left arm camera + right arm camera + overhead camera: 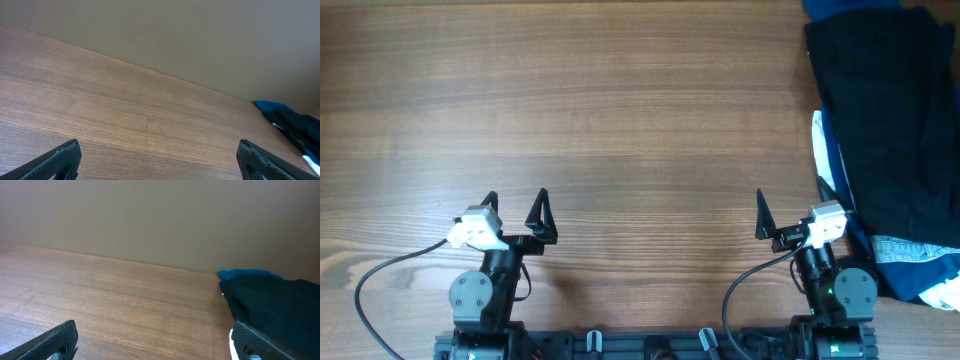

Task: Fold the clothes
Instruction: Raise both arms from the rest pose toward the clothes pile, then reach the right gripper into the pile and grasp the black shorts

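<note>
Black and navy fabric, a rumpled heap of clothes (890,130), lies just beside your black two-finger right gripper (792,212) and well apart from the matching left gripper (516,208). Both gape empty. Pinch into that heap blind and you'll likely snag several layers, or drag pieces off the brown wooden table (620,100).

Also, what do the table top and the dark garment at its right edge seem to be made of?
Table top: probably wood or a wood-look laminate, brown and matte; long grain lines run across it. Dark garment: soft fabric, black to navy, matte; it lies in loose folds without shine. The fibre cannot be told.
</note>
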Motion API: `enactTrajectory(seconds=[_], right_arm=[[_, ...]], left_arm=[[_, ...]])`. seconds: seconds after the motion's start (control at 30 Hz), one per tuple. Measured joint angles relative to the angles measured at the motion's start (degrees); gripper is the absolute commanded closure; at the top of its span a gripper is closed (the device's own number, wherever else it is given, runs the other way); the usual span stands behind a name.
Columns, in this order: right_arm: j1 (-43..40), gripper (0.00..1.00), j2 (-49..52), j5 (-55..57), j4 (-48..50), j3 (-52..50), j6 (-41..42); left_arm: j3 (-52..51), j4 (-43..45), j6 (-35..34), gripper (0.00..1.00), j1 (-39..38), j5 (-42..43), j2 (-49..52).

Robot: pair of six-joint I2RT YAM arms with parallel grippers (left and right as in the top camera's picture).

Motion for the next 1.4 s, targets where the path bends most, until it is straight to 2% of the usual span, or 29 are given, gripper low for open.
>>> enactTrajectory(seconds=[0.23,0.37,0.43,0.63,0.73,0.9,1.0,1.1,1.27,1.4], right_arm=[[0.0,0.00,0.1,0.2,1.6,0.0,-2.9],[0.0,0.00,0.2,-8.2,10.5,0.2,-2.4],[0.0,0.00,0.4,-8.9,10.1,1.0,-2.3],[0.0,0.00,13.7,-9.1,10.1,12.5,-2.2],[0.0,0.00,26.1,-10.6,10.1,19.0,-2.2],[0.0,0.00,45.8,-15.6,8.0,32.8,-1.9],[0.0,0.00,56.1,-20.1,2.8,42.0,-1.7],[0.0,0.01,63.9,-22.4,-3.7,50.8,-1.8],[0.0,0.00,70.6,-23.9,-16.9,60.8,-6.8],[0.0,0.00,71.4,-23.9,-18.4,61.4,-9.4]], left_arm=[[0.0,0.2,0.0,0.00,0.0,0.0,0.0],[0.0,0.3,0.0,0.00,0.0,2.4,0.0],[0.0,0.9,0.0,0.00,0.0,4.8,0.0],[3.5,-2.1,0.0,0.00,0.0,5.4,0.1],[6.8,-2.8,0.0,0.00,0.0,5.5,2.8],[15.5,-4.1,0.0,0.00,0.0,7.1,16.4],[23.2,-5.4,0.0,0.00,0.0,8.7,28.1],[32.2,-10.4,0.0,0.00,0.0,11.6,39.6],[47.3,-21.4,0.0,0.00,0.0,14.4,55.4],[52.7,-21.3,0.0,0.00,0.0,14.9,62.2]])
